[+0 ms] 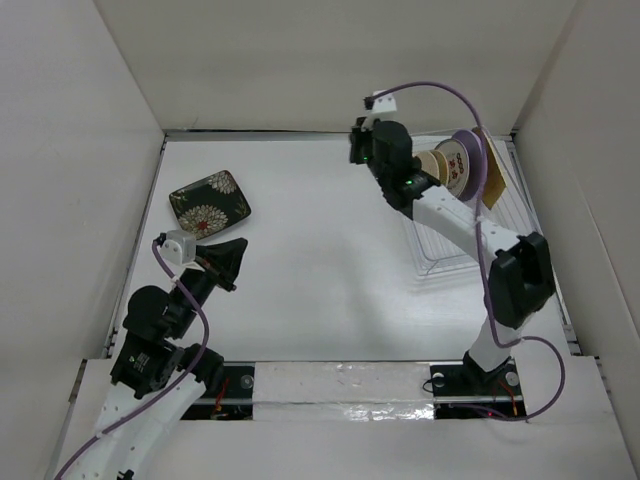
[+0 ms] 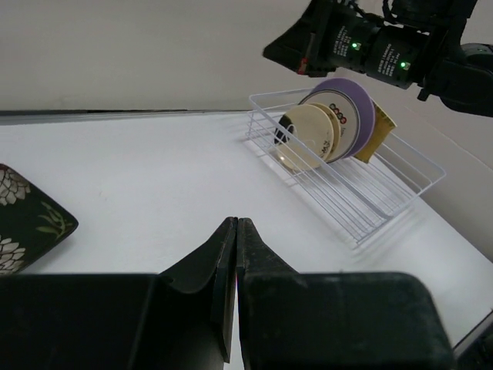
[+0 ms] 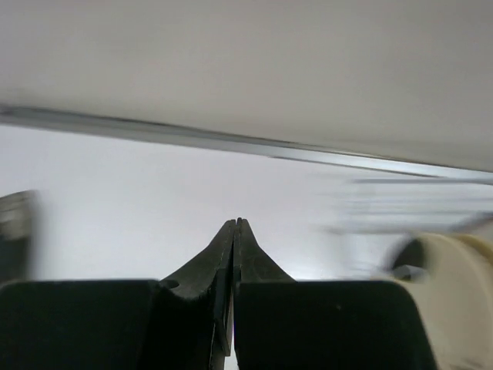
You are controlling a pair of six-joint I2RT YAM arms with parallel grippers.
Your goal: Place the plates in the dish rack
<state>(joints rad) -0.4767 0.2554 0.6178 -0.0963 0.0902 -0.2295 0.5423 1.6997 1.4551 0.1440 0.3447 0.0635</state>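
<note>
The white wire dish rack (image 1: 442,255) sits on the white table (image 1: 320,260) at about 3 o'clock in the top view. Some plates stand up on their edges at its far end. The cream plate (image 2: 302,142) with a dark mark is in front. Behind it is the big lilac plate (image 2: 362,116). The yellow plate (image 2: 380,135) leans at the very back. A little bit of a plate with red dots (image 2: 340,116) shows between the cream and lilac ones.

One plate is not in the rack. The black square plate (image 1: 210,203) with white flowers lies flat on the table at about 10 o'clock, far from the rack.

The left gripper (image 1: 236,262) hangs high above the table, at the black plate's 5 o'clock side in the top view. Its two fingers (image 2: 223,254) are pressed together with nothing between them.

The right gripper (image 1: 357,142) is up in the air near the rack's far left corner. Its fingers (image 3: 222,254) are pressed together too and hold nothing. The right wrist view is blurry.
</note>
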